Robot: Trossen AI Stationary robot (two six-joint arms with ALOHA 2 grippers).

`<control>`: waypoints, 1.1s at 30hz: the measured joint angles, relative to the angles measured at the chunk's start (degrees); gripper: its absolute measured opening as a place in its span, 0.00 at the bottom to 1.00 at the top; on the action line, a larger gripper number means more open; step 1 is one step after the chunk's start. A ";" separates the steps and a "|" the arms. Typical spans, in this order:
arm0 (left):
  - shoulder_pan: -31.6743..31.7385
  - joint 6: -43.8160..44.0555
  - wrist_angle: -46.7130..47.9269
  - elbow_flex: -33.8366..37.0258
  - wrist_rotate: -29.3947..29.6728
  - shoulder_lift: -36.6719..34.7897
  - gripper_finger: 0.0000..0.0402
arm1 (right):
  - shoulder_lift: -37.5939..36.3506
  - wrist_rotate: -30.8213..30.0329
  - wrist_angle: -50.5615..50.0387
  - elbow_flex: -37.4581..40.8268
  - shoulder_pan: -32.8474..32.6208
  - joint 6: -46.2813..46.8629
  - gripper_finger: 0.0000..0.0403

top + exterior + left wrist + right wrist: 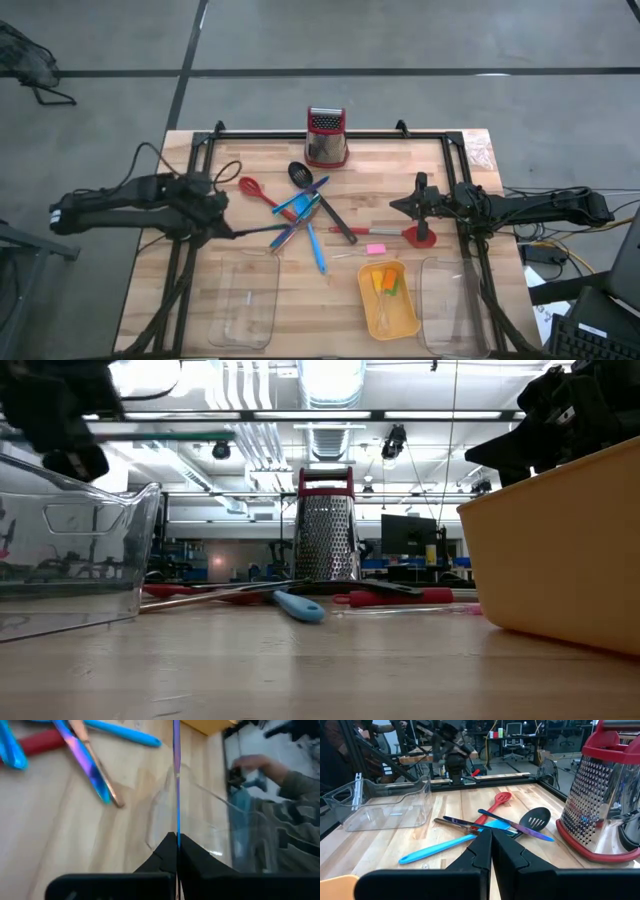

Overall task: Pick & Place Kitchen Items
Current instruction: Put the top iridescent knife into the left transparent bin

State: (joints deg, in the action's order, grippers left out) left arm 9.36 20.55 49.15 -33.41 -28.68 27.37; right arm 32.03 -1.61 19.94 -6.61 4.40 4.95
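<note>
Your counter (330, 305) is a pale wood-block top in an open workshop. Bright ceiling lights show in the low view, and a person's sleeve (285, 790) shows just past the counter's edge.

Your left tool (222, 228) is clamped on a thin purple-to-blue stick (176, 795). The pinch is at one end, so the rest of the stick runs straight out ahead of the fingers. It points over the rim of the clear plastic tray (200, 800) on the left side, which looks like a carry lined up for a drop into that tray.

Your right tool (491, 842) hangs near the right edge, above the round end of a long red-handled utensil (380, 233). Its fingers are pressed together with nothing visible between them.

The other utensils lie crossed in a loose pile mid-counter:
- a red slotted spoon (250, 186)
- a black slotted spoon (299, 174)
- a light-blue spatula (300, 207)
- a long light-blue handle (316, 250)

A small pink piece (376, 248) lies beside the red handle. The yellow plastic tray (362, 290) already holds orange and green bits, so sorting seems partly done — most of the long tools are yet to go. The metal box grater with a red top (325, 135) stands at the far edge, clear of both arms.
</note>
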 joint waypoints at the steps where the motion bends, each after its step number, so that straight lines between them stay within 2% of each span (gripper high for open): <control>1: -0.69 0.90 0.37 0.02 0.02 -1.14 0.01 | 0.00 -0.01 0.02 0.00 0.00 0.00 0.02; 8: -5.00 10.75 0.38 -0.02 -3.09 -5.66 0.01 | 0.00 -0.01 0.02 0.00 0.00 0.00 0.02; 18: -13.37 17.39 0.31 2.41 -4.34 -4.96 0.01 | 0.00 0.00 0.01 0.00 -0.02 0.00 0.02; 25: -24.58 24.31 -6.21 5.52 -1.95 -1.43 0.01 | 0.00 -0.01 0.00 0.00 -0.01 0.00 0.02; 33: -40.39 29.34 -18.51 5.55 7.55 5.76 0.01 | 0.00 0.00 0.00 0.00 -0.01 0.00 0.02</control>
State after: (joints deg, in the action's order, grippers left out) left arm -31.03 49.89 30.65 -27.86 -21.13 33.13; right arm 32.03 -1.61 19.94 -6.61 4.39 4.95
